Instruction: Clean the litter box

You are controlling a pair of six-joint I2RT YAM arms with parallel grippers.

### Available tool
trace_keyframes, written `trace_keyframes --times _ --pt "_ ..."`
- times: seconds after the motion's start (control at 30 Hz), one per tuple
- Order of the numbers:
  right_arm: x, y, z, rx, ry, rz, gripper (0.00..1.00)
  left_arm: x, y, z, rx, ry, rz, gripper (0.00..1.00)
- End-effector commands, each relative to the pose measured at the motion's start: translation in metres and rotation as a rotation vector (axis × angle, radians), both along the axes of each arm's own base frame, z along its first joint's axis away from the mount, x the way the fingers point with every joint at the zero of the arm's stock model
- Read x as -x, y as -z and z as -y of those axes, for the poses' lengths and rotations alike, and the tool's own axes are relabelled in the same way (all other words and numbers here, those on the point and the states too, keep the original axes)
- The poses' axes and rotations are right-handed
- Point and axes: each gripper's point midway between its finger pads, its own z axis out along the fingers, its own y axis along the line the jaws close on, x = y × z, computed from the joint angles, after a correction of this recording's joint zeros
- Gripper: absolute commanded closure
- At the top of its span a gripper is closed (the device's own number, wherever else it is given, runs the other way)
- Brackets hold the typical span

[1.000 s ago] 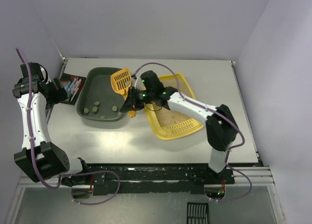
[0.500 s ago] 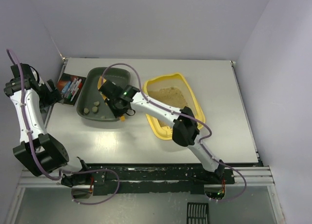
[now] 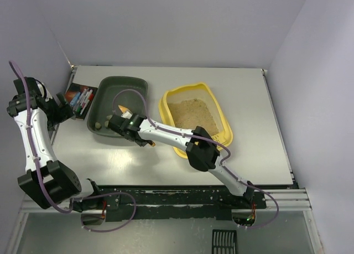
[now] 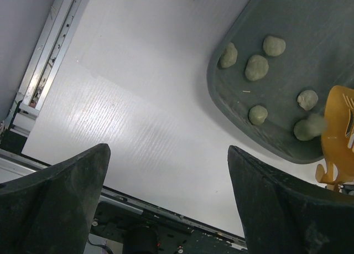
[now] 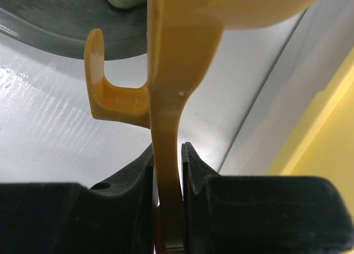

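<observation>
The yellow litter box lies right of centre with beige litter in its far half; one yellow edge shows in the right wrist view. My right gripper reaches far left and is shut on the handle of the orange scoop, at the near edge of the dark grey-green tray. Several greenish clumps lie in that tray, one blurred beside the scoop. My left gripper hangs open and holds nothing, left of the tray.
A pack of coloured markers lies at the table's left edge behind my left gripper. The table's near edge and a metal rail show below the left gripper. Grey walls close in the back and both sides.
My right arm has moved the scoop slightly at the dark tray's near edge. The left gripper's jaws have stayed open and its arm has shifted slightly.
</observation>
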Motion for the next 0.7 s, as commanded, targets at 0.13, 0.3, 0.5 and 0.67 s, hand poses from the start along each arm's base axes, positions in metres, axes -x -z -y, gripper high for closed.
trace_keyframes --times 0.13,0.3,0.5,0.67 --pt "-0.020 -0.035 -0.003 -0.050 0.019 0.174 1.00 -0.004 -0.010 -0.001 -0.030 -0.006 0.090 0.00" --pt "-0.027 -0.049 -0.001 -0.060 0.064 0.230 1.00 -0.004 -0.014 0.002 -0.025 0.000 0.104 0.01" --pt "0.000 -0.163 -0.030 -0.528 -0.027 0.148 1.00 -0.028 -0.044 0.013 -0.013 0.101 0.207 0.01" --pt "-0.002 -0.224 0.023 -0.802 -0.025 0.010 1.00 -0.082 -0.079 0.033 -0.085 0.152 0.305 0.01"
